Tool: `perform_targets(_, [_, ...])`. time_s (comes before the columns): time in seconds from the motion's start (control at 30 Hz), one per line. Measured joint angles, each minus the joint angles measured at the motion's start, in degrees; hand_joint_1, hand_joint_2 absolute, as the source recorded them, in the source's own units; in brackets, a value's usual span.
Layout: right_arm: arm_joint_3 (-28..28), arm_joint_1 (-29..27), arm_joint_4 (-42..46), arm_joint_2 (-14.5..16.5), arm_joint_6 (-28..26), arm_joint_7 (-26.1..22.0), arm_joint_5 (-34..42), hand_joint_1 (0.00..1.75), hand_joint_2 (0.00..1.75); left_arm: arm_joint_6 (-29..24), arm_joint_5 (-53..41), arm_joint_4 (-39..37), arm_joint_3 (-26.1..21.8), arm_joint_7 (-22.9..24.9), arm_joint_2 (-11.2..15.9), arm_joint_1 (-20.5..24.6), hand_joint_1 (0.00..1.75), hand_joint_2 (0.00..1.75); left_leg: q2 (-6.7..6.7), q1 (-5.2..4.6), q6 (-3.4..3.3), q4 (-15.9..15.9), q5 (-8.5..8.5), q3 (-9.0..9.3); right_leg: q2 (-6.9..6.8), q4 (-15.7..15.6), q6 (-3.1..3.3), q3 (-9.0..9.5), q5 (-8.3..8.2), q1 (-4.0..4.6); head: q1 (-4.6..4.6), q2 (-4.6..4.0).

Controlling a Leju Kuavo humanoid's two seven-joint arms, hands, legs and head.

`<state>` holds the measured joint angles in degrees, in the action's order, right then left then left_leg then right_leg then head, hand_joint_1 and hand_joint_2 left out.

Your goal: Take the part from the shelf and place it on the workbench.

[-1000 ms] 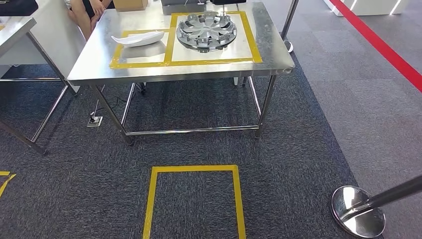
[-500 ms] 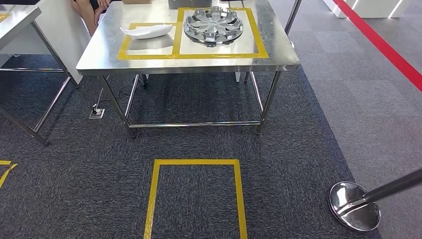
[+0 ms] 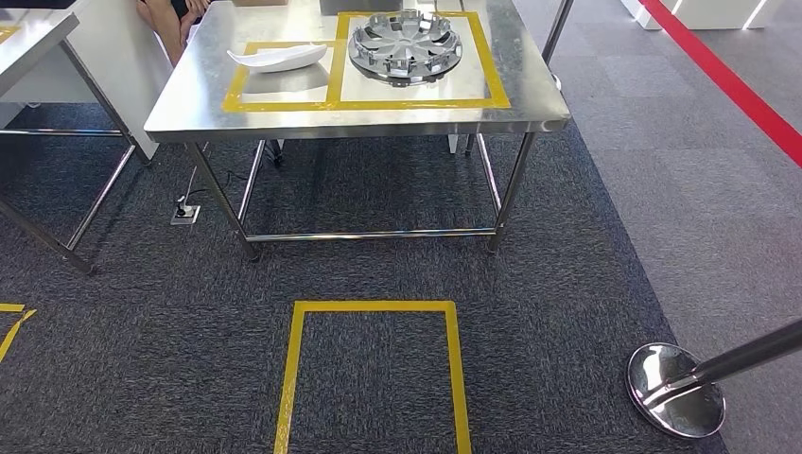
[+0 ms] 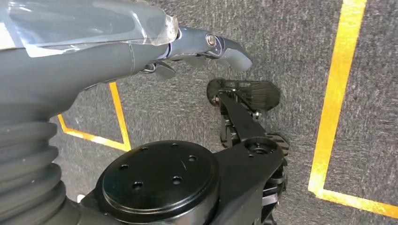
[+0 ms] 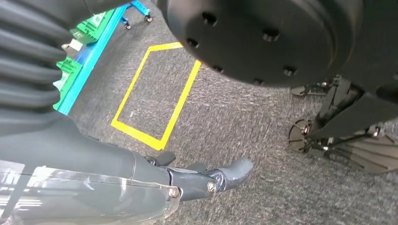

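A: Starting from our left robot hand (image 4: 206, 47): it hangs over the dark carpet (image 4: 291, 42), fingers loosely extended and apart, gripping nothing and touching nothing.

B: Our right robot hand (image 5: 206, 180) is the same, fingers stretched out a little apart above the carpet, with nothing in it. A yellow tape rectangle (image 5: 155, 93) lies on the floor beyond it, and a green and blue rack (image 5: 87, 44) stands further off.

A: So both arms are down at our sides. We judge that suits walking or standing, not reaching.

B: Ahead, the head view shows a yellow floor box (image 3: 372, 378) just before the steel surface (image 3: 189, 113). It looks like a standing mark for us.

A: On the surface, two taped yellow bays sit side by side. The larger one holds a chrome wheel cover (image 3: 406, 47), lying flat right up against its tape at the back and left. The smaller bay holds a white curved part (image 3: 277, 59).

B: The taped outlines probably fix where each part belongs. Which one is our task's part we cannot tell, and if it is either of these, it already rests on the surface.

A: A person (image 3: 175, 14) sits at the far left corner, and a stanchion base (image 3: 676, 390) stands on the carpet to our right.
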<state>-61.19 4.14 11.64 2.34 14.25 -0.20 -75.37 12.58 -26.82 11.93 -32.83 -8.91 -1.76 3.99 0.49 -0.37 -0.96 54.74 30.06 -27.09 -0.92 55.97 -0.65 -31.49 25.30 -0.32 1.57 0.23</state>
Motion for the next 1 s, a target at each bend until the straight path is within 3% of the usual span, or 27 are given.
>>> perform_targets(0.23, [7.5,-1.6,0.9,-0.7,-2.0,0.1,10.8,0.00,1.75,-1.7,3.9,0.9,3.2,1.2,0.0,-1.3,0.00,1.75,0.00,0.01,0.01,0.0,-0.03,-0.06,0.00,0.1,0.00,-0.08,0.00,0.01,-0.01,0.00])
perform_targets(0.27, [8.6,-1.9,1.1,-0.7,-2.3,0.1,12.4,0.00,1.31,-2.0,4.4,1.1,3.8,1.4,0.0,-1.6,0.00,1.75,0.00,0.01,0.01,0.0,-0.03,-0.07,0.00,0.1,0.00,-0.08,0.00,0.01,-0.01,-0.01])
perform_targets(0.37, [12.2,-2.6,1.7,-0.9,-3.1,0.1,17.0,0.00,0.00,-2.8,6.0,1.7,5.6,1.9,0.0,-2.3,0.00,0.44,0.00,0.01,0.01,0.0,-0.03,-0.08,0.00,0.1,0.00,-0.10,0.00,0.00,-0.02,0.00])
perform_targets(0.4, [13.5,-2.8,1.9,-0.9,-3.4,0.1,18.6,0.00,0.00,-3.0,6.6,1.9,6.2,2.1,0.1,-2.6,0.00,0.00,0.00,0.01,0.01,0.0,-0.03,-0.09,0.00,0.1,0.01,-0.11,0.00,0.00,-0.01,0.00])
perform_targets(1.0, [35.8,-7.2,5.6,-1.6,-8.6,0.2,45.9,0.00,0.00,-7.6,16.3,5.9,18.2,5.2,0.5,-6.9,0.00,0.00,0.00,0.01,0.00,0.0,-0.04,-0.19,0.00,0.1,0.01,-0.20,0.01,0.00,-0.01,0.00])
